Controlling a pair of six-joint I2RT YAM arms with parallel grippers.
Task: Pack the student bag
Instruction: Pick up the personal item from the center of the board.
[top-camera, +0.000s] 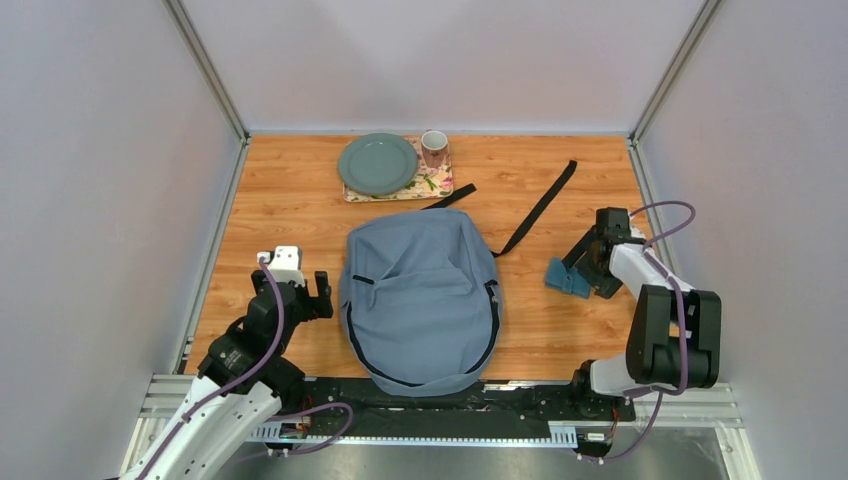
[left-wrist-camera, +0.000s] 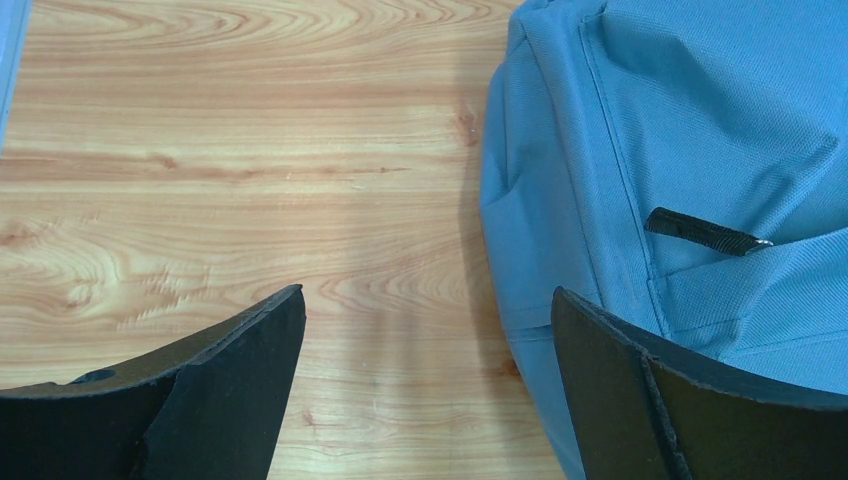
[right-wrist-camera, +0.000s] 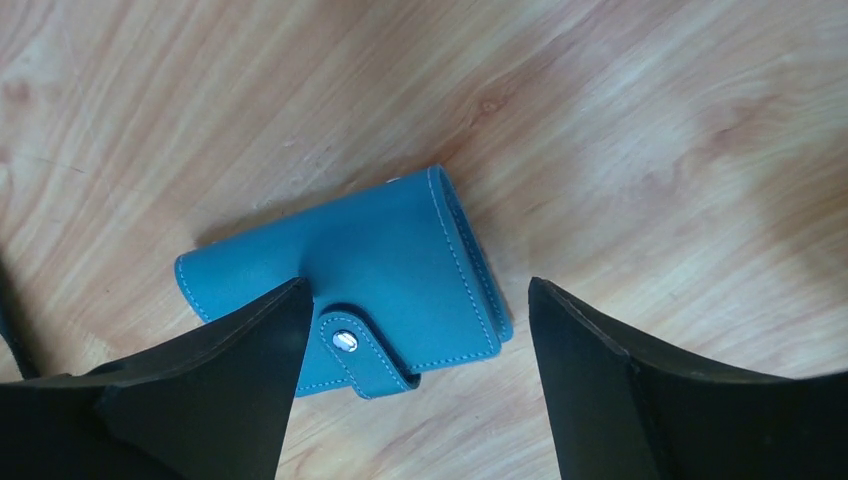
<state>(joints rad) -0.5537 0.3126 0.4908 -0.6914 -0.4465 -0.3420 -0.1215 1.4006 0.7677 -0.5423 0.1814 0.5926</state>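
Note:
The student bag (top-camera: 420, 300), a grey-blue backpack with dark zips, lies flat in the middle of the wooden table; its side and a black zip pull (left-wrist-camera: 705, 232) fill the right of the left wrist view. My left gripper (top-camera: 320, 292) stands open just left of the bag (left-wrist-camera: 680, 150), one finger over its edge, nothing between the fingers. A small blue leather wallet (top-camera: 566, 277) with a snap tab lies on the table at the right. My right gripper (right-wrist-camera: 415, 300) is open above the wallet (right-wrist-camera: 380, 270), its left finger overlapping it, not closed on it.
A flowered tray (top-camera: 432, 184) at the back holds a grey-green plate (top-camera: 377, 163) and a patterned mug (top-camera: 434, 148). A black strap (top-camera: 540, 207) runs from the bag toward the back right. Grey walls and metal rails enclose the table.

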